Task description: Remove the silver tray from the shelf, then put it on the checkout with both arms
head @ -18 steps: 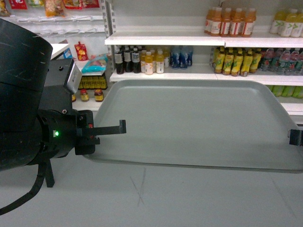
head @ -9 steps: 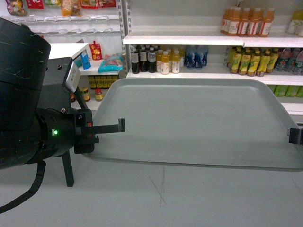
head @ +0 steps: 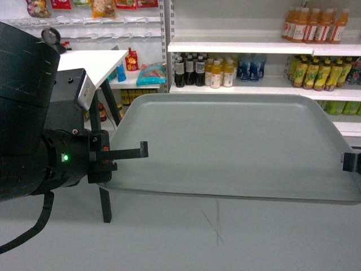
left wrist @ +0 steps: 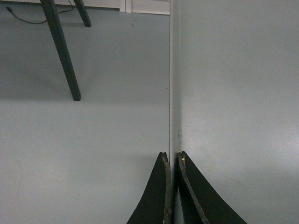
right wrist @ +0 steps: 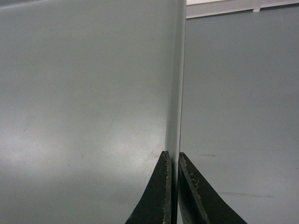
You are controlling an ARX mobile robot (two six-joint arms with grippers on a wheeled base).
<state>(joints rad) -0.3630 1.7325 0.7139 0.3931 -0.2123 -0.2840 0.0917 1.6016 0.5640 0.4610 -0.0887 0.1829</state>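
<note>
The left gripper point(left wrist: 172, 186) pinches the left rim of the silver tray point(head: 225, 147) with its jaws shut tight on the thin edge, and the right gripper point(right wrist: 173, 186) pinches the right rim the same way. The tray hangs flat in the air between them, above the grey floor point(head: 169, 237). Farther back, the white checkout point(head: 93, 61) stands on dark legs at the left, and behind it the shelf point(head: 242, 48) holds rows of drink bottles point(head: 206, 70).

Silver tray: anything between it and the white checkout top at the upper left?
Nothing visible. The silver tray, pinched at both ends by the left tool and right tool, hangs over bare floor; the checkout corner sits beyond its left end.
</note>
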